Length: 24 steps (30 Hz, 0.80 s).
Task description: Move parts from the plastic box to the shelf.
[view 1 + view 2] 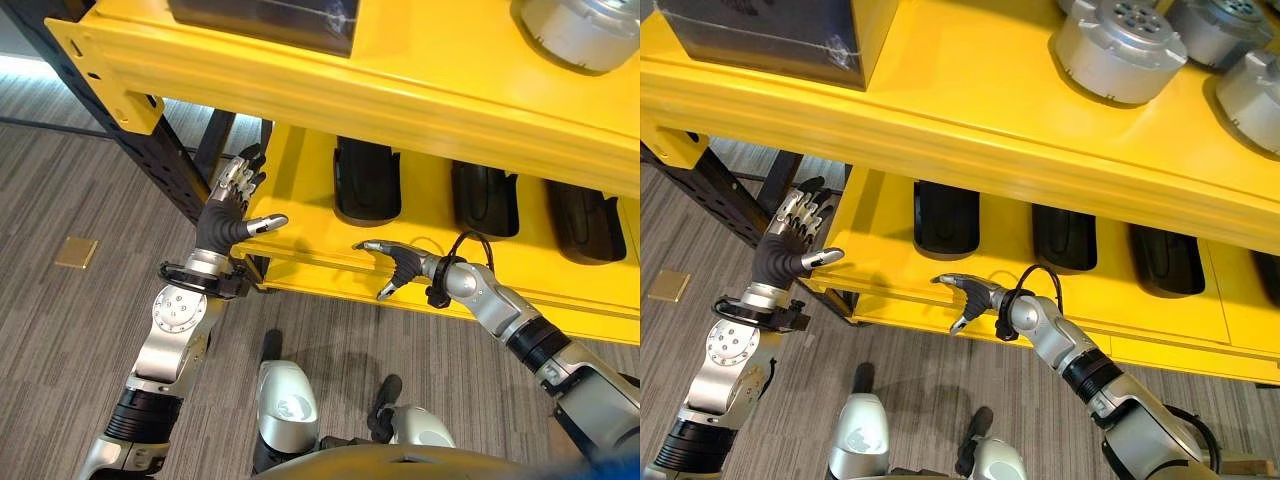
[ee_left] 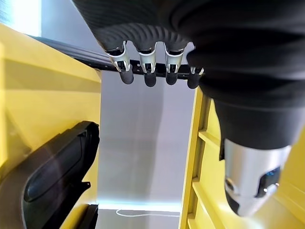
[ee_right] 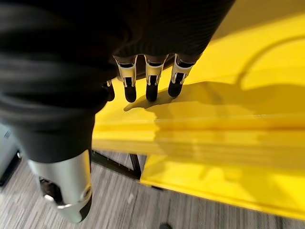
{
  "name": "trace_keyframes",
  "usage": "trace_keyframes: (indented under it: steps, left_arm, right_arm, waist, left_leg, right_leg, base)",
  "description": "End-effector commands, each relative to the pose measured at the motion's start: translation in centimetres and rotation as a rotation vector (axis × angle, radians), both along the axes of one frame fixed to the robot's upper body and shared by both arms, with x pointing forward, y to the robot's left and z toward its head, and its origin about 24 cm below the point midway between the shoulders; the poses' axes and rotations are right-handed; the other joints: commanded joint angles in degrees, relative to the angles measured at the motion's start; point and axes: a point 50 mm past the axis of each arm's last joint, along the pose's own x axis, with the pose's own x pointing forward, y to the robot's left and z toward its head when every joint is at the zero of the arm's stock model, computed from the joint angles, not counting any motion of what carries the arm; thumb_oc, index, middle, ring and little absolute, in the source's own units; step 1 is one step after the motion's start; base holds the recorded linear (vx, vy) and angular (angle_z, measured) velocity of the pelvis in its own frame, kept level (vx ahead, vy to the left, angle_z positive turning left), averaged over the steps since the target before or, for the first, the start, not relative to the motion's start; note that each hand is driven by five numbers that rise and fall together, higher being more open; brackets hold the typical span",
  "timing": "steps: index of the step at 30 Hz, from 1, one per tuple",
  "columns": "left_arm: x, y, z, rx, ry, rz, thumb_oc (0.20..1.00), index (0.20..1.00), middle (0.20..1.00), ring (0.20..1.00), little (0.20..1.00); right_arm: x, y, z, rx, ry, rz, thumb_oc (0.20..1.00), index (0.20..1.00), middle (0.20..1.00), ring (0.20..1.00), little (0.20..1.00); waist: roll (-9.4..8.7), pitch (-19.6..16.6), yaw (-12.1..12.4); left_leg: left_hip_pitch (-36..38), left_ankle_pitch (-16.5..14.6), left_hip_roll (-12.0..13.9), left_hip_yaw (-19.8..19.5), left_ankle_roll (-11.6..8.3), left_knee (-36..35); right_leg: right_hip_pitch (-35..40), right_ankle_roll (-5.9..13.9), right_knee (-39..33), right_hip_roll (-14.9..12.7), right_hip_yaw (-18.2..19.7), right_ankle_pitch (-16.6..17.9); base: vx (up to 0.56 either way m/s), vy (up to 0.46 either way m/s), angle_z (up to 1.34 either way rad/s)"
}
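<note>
Both hands hang empty with fingers loosely spread at the yellow shelf [image 1: 300, 215]: left hand [image 1: 228, 205] at its corner, right hand [image 1: 398, 266] over the front edge

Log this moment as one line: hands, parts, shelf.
left hand: open, empty, at shelf end | right hand: open, empty, over lower level's front edge | black moulded parts: on lower level | yellow metal shelf

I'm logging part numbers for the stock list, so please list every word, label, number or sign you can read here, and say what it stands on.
None can be read.
Black parts on the lower yellow shelf: no label shows.
Silver round parts on the upper shelf: no markings legible.
Dark box on the upper shelf: no print legible.
Left robot hand and right robot hand: both open, holding nothing, no readable text.
</note>
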Motion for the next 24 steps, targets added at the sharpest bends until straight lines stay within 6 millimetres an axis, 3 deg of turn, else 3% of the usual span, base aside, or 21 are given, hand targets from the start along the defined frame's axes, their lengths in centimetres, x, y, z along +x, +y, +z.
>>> trace_keyframes:
  steps: [1,24]
  left_arm:
    - [-0.5,-0.9,2.4,0.033,-0.131,-0.056,1.000,1.000,1.000,1.000,1.000]
    - [-0.3,-2.0,2.2,0.030,-0.113,-0.121,1.000,1.000,1.000,1.000,1.000]
  right_arm:
    - [0.9,1.8,2.0,0.024,-0.086,0.056,1.000,1.000,1.000,1.000,1.000]
    - [2.8,1.5,-0.7,-0.145,-0.033,-0.005,1.000,1.000,1.000,1.000,1.000]
  waist:
    - [-0.15,-0.46,0.78]
    - [3.04,0.72,3.89]
  left_leg:
    - [-2.36,-0.55,-2.76,0.78,2.42,4.42]
    - [-2.73,0.20,-3.18,-0.84,2.12,5.00]
  right_leg:
    - [2.31,1.85,6.60,-1.77,-0.33,-4.53]
    - [1.57,1.05,10.59,-3.05,-2.87,-5.83]
  base:
    - [0.00,0.000,0.00]
    - [0.02,-0.003,0.02]
